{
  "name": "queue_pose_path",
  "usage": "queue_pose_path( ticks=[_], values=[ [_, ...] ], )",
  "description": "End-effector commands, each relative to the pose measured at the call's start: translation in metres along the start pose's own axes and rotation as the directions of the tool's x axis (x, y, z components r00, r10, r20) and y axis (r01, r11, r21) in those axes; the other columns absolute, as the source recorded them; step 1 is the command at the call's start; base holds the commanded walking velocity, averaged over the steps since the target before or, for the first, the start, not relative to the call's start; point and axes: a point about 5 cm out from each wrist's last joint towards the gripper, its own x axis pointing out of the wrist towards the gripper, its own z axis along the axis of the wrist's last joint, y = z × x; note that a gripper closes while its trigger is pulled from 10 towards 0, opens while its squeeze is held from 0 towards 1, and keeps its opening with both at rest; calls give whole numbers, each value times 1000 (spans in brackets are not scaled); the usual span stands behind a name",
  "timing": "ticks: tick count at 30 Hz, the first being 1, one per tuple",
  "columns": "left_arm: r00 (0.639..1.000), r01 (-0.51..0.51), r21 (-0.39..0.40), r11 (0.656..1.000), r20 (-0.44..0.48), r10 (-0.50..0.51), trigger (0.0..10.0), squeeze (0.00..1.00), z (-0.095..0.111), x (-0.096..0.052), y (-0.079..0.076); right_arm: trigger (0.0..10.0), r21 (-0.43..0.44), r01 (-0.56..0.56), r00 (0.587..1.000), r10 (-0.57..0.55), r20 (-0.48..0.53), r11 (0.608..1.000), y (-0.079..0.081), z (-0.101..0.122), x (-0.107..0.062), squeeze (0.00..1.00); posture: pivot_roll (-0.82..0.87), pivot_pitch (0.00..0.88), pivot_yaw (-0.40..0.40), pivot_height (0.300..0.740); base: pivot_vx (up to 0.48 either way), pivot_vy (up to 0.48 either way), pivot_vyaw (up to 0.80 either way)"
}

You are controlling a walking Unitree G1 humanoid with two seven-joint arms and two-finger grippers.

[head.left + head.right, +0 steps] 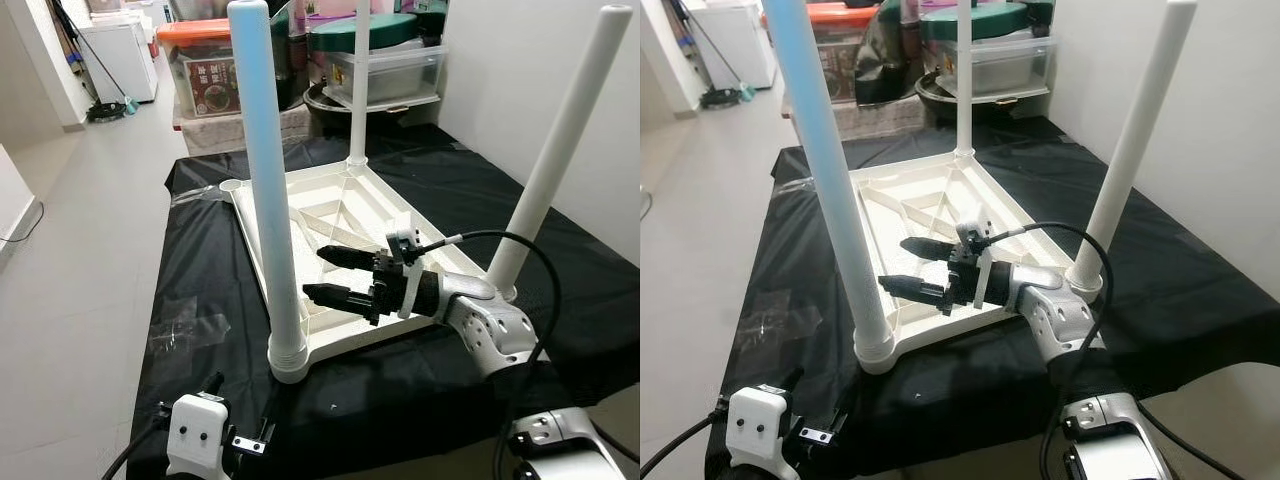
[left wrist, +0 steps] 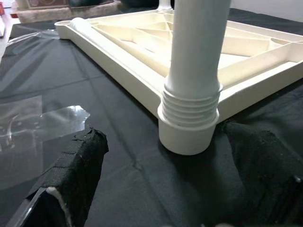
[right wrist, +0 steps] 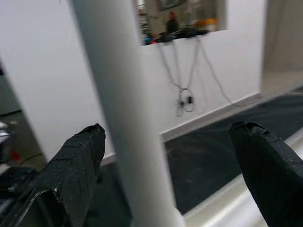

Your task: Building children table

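White plastic children's table top [image 1: 345,215] is laid upside down on a black cloth [image 1: 200,290], with three white round legs standing up from its corners. The right gripper [image 1: 325,275] is held with its black fingers [image 1: 345,258] spread apart, just beside the nearest white leg [image 1: 265,200]. The left gripper [image 2: 165,179] is held low with its fingers apart, the leg's threaded base [image 2: 189,118] seen between them

The near leg [image 1: 268,200] is cut off at the top edge in the right eye view. The far leg [image 1: 358,80] runs out of frame at its top. The left gripper [image 1: 215,430] sits half below the bottom edge, its jaws unreadable there. Labels on the far storage bins [image 1: 205,70] are too small to read.
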Motion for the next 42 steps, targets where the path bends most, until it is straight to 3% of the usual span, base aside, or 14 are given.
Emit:
queue_pose_path(
  ticks=[1,6,7,20,42],
  values=[
    [1000,6,6,1000,-2,-6,10000,0,-1,-2,0,10000,4,-33,999,33,-1,999,1,0,5,1000,48,0,8,740,0,0,0],
    [1000,13,10,1000,-4,-13,10000,0,-1,-2,-1,10000,-24,-27,1000,27,-8,999,-2,2,9,1000,48,0,8,740,0,0,0],
    [1000,16,13,1000,-5,-16,10000,0,-1,-1,-2,10000,-30,-28,1000,27,-10,999,-3,2,11,0,48,0,8,740,0,0,0],
    [999,33,30,999,-5,-33,10000,0,-1,-1,-4,10000,-33,-98,995,98,-1,995,5,-1,35,0,55,0,1,740,0,0,0],
    [999,39,32,999,-5,-39,10000,0,-1,0,-6,10000,-42,-120,993,120,6,992,6,-1,63,0,62,0,-11,740,0,0,0]
  ],
)
